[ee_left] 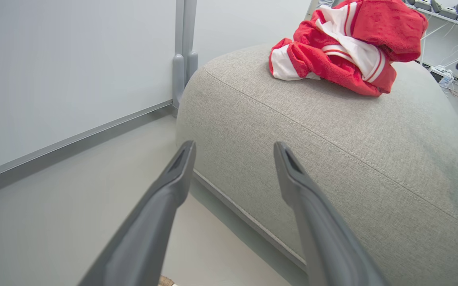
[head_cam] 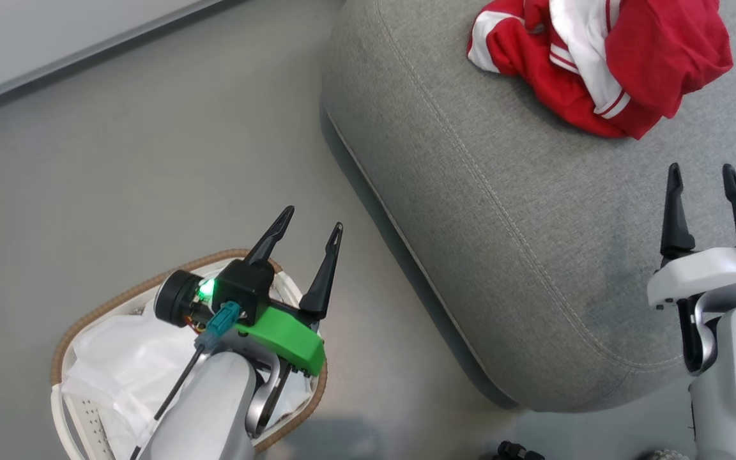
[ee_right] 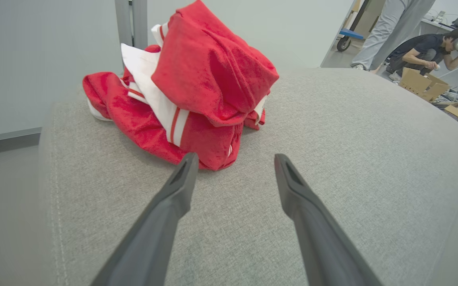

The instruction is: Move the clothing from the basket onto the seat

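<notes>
The red clothing with white stripes lies bunched in a heap on the grey seat, near its far side; the clothing and the seat also appear in the left wrist view, and the clothing on the seat in the right wrist view. The basket with its brown rim stands on the floor at lower left, holding just the white liner. My left gripper hovers open above the basket's far rim. My right gripper is open over the seat's near part, short of the clothing.
Grey floor separates the basket from the seat. A pale wall with a grey skirting strip runs along the far left. In the right wrist view a crouching person, another person's legs and cardboard boxes lie beyond the seat.
</notes>
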